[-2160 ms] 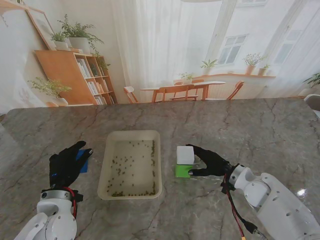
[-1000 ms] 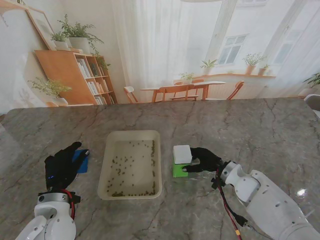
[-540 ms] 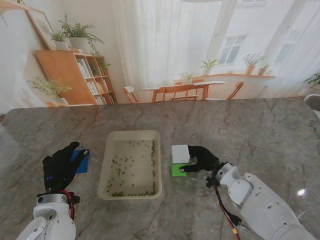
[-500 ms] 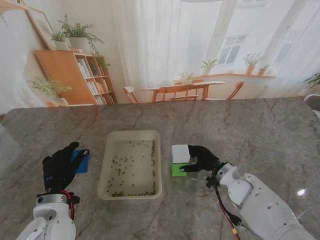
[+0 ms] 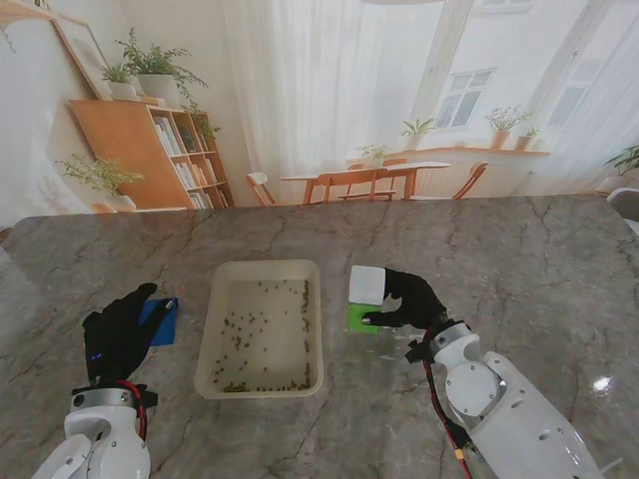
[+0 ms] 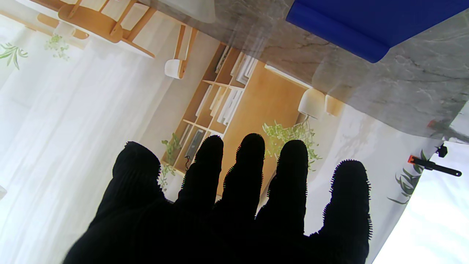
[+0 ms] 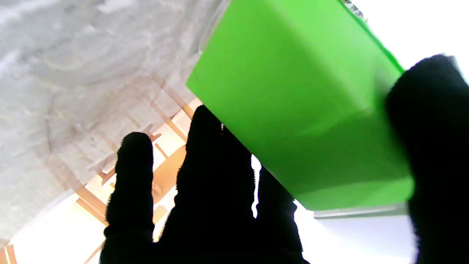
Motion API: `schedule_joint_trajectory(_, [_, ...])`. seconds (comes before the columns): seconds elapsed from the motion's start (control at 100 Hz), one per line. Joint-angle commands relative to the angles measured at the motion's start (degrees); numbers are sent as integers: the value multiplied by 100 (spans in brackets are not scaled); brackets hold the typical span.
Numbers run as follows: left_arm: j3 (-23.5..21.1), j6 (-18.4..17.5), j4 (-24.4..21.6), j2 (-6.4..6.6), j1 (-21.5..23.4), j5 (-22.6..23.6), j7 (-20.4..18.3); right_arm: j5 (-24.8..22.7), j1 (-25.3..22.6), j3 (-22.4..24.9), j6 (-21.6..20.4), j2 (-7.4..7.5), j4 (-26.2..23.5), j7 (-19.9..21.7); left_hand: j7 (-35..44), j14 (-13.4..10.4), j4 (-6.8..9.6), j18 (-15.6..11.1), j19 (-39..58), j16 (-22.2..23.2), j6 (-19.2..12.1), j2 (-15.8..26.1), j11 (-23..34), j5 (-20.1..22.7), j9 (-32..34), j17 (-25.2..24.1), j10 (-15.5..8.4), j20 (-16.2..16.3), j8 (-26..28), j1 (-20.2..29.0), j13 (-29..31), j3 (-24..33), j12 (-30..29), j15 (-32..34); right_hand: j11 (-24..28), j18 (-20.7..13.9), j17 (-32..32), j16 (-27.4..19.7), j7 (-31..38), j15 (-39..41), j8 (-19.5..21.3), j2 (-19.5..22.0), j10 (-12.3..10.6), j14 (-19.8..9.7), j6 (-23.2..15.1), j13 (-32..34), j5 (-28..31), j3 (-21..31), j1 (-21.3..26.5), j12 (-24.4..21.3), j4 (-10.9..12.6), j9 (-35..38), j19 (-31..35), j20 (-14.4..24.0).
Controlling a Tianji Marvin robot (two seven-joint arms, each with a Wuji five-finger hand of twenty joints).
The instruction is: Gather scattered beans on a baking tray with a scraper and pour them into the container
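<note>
Beans: scattered over the floor of the baking tray, between the two hands; none gathered yet.
Stand view, right hand: fingers clamped on the container, a green box with a white top, just beside the tray's right rim; judged ready to carry over.
Stand view, left hand: fingers apart, holding nothing; blue scraper by its thumb.
Left wrist view: fingers spread, scraper beyond the tips.
Right wrist view: thumb and fingers pinch the green block.
</note>
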Motion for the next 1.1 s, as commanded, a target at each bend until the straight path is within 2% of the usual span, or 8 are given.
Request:
schedule_joint_trajectory(0.0, [22, -89, -12, -22, 39, -13, 31, 36, -38, 33, 25, -31, -228, 63, 82, 33, 345, 74, 82, 50, 49, 361, 12, 27, 25, -73, 2, 144, 47, 205, 66, 48, 79, 66, 1092, 47, 71, 151, 1831, 155, 260, 369, -674, -165, -1747, 179, 656, 1767, 1170, 528, 71, 757, 167, 166])
schedule_joint_trajectory(0.21, [177, -400, -65, 0, -86, -144, -107, -60, -183, 80, 508, -37, -852, -6, 93, 17, 345, 56, 143, 68, 84, 346, 20, 43, 31, -48, -6, 171, 55, 220, 74, 48, 87, 85, 1351, 94, 261, 400, 1880, 517, 370, -251, -398, -55, -1539, 436, 942, 2412, 1155, 660, 1, 1055, 170, 428])
schedule_joint_trajectory(0.34, [379, -598, -37, 64, -362, -203, -467, -226, -223, 38, 779, -18, -1164, -8, 68, -89, 350, 5, 219, 59, 130, 230, -11, -39, -92, -22, -121, 201, 55, 242, 18, 46, 84, 58, 1499, 99, 331, 538, 1897, 704, 474, -522, -329, -40, -1507, 494, 1037, 2704, 1138, 761, -12, 1139, 156, 525])
schedule_joint_trajectory(0.45, [562, -769, -4, 153, -646, -160, -905, -395, -187, -75, 940, -24, -1247, -117, -176, -256, 373, -128, 219, -79, 309, -47, -187, -565, -712, -174, -300, 175, -43, 150, -421, 36, 3, -190, 1636, 105, 362, 730, 1897, 896, 618, -730, -315, -38, -1528, 470, 1075, 2963, 1082, 884, -18, 1161, 142, 601])
schedule_joint_trajectory(0.57, [701, -1023, -58, 280, -931, -53, -1541, -342, -98, -262, 1052, -80, -1188, -260, -536, -374, 430, -349, -230, -390, 654, -338, -409, -1319, -1696, -414, -341, -105, -358, -157, -1135, 95, -272, -500, 1753, 127, 335, 875, 1924, 1047, 697, -867, -209, 24, -1475, 408, 1109, 3119, 1120, 990, -34, 1135, 98, 629])
schedule_joint_trajectory(0.68, [849, -1340, -92, 381, -1210, -2, -2042, -351, 8, -412, 1068, -111, -1037, -368, -762, -407, 451, -511, -685, -557, 922, -498, -502, -1881, -2283, -636, -235, -295, -621, -298, -1664, 104, -424, -636, 1776, 130, 342, 894, 1923, 1075, 705, -874, -193, 24, -1449, 398, 1104, 3133, 1113, 1005, -42, 1126, 100, 646])
schedule_joint_trajectory(0.86, [1206, -1759, -4, 514, -1724, 199, -2625, -387, 134, -555, 874, -119, -827, -406, -920, -336, 456, -686, -1110, -649, 1436, -606, -554, -2398, -2839, -759, 106, -442, -868, -560, -2198, 95, -504, -677, 1754, 135, 356, 886, 1891, 1074, 700, -839, -228, 17, -1459, 396, 1097, 3086, 1114, 970, -41, 1112, 96, 665])
schedule_joint_trajectory(1.09, [1750, -1978, 298, 553, -2358, 258, -2795, -544, 194, -648, 655, -104, -724, -475, -1043, -280, 460, -743, -1166, -666, 1706, -619, -513, -2411, -2985, -746, 302, -505, -1145, -692, -2333, 129, -499, -613, 1755, 121, 377, 882, 1871, 1075, 699, -808, -232, -2, -1479, 394, 1088, 3052, 1111, 957, -18, 1108, 85, 673])
